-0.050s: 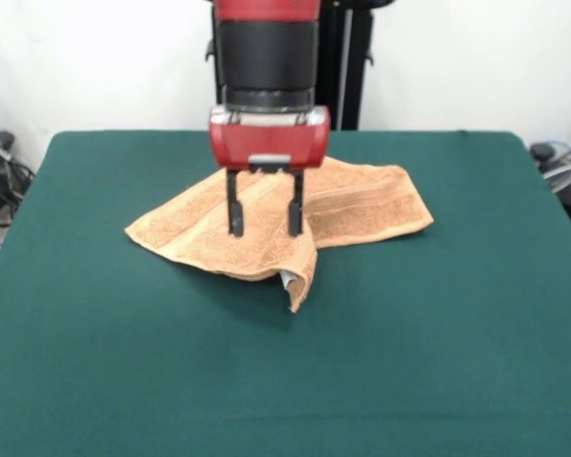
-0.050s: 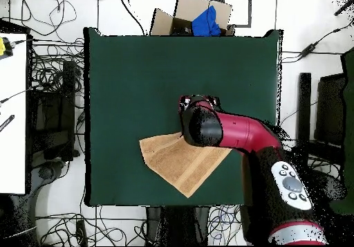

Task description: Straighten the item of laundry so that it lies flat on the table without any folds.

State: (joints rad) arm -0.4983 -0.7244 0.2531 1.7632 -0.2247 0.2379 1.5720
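The peach-orange towel, the item of laundry (image 1: 362, 205), lies crumpled on the green table (image 1: 124, 362), folded over itself with one corner turned down toward the front and a bit of white showing under that fold. My gripper (image 1: 264, 228) hangs by the towel's front edge, open, its two black fingers (image 1: 235, 214) spread apart with nothing between them; whether the tips touch the cloth is unclear. In the overhead view the towel (image 2: 176, 165) shows as a folded wedge near the table's (image 2: 138, 78) lower edge, partly covered by the arm; the gripper itself is partly visible there.
Green cloth surrounds the towel on all sides. Off the table are tangled cables (image 2: 55, 71), a cardboard box with something blue (image 2: 204, 19) beyond the far edge, and a white desk (image 2: 12, 113) to one side.
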